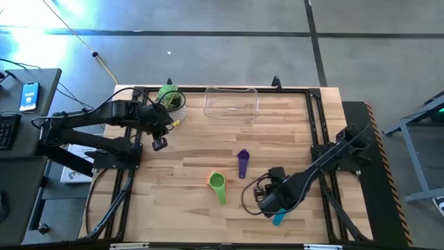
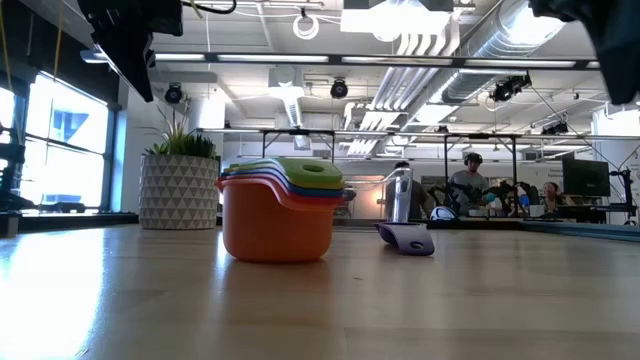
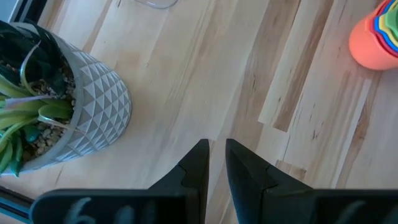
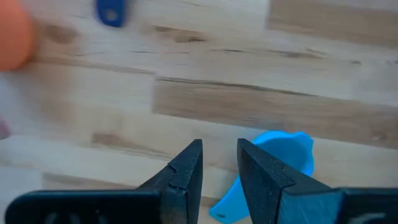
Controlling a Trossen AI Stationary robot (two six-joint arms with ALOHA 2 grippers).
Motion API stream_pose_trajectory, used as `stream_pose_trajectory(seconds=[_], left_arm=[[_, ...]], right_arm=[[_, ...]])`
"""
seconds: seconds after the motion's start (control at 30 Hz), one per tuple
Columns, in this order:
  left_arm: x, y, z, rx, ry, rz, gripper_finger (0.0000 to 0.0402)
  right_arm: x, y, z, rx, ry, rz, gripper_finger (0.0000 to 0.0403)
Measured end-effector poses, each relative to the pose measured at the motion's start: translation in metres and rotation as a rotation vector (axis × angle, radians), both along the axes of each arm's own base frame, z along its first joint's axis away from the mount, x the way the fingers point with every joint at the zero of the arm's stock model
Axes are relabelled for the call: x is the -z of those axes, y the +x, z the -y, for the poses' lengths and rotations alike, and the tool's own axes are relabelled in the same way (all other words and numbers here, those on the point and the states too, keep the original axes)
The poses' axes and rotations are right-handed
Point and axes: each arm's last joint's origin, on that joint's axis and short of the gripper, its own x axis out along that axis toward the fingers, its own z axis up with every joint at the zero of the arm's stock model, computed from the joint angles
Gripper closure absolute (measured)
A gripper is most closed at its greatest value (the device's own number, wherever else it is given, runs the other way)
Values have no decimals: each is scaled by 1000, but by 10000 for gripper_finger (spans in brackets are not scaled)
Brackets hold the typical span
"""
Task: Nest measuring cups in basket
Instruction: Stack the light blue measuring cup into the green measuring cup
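A stack of nested measuring cups (image 1: 217, 182), green on top and orange outermost (image 2: 278, 225), stands upright on the table's middle. A purple cup (image 1: 243, 163) lies right of it, apart. A teal cup (image 4: 281, 160) lies on the wood near the front edge. My right gripper (image 4: 219, 167) hangs just above and beside the teal cup (image 1: 279, 219), pointing down, fingers a narrow gap apart with nothing between them. My left gripper (image 3: 215, 160) hovers at the far left by the plant, also with a narrow, empty gap. The clear basket (image 1: 231, 103) stands at the far edge.
A green plant in a white patterned pot (image 1: 170, 97) stands at the far left, close to my left gripper and left of the basket. Bare wood lies between the stack and the basket. A black frame (image 1: 313, 118) runs along the table's sides.
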Motion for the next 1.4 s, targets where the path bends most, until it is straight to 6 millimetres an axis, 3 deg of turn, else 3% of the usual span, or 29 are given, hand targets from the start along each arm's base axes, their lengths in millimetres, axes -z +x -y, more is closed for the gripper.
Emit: stream_pose_trajectory(seconds=[0.17, 0.53, 1.4], left_arm=[[0, 0, 0, -33, -14, 7, 357], [0, 0, 0, -81, -32, 19, 357], [-3, 5, -1, -120, -38, 88, 357]], right_arm=[[17, -13, -5, 30, 36, -12, 311], [35, -22, -12, 62, 49, -32, 311], [72, -27, -18, 65, 97, -84, 311]])
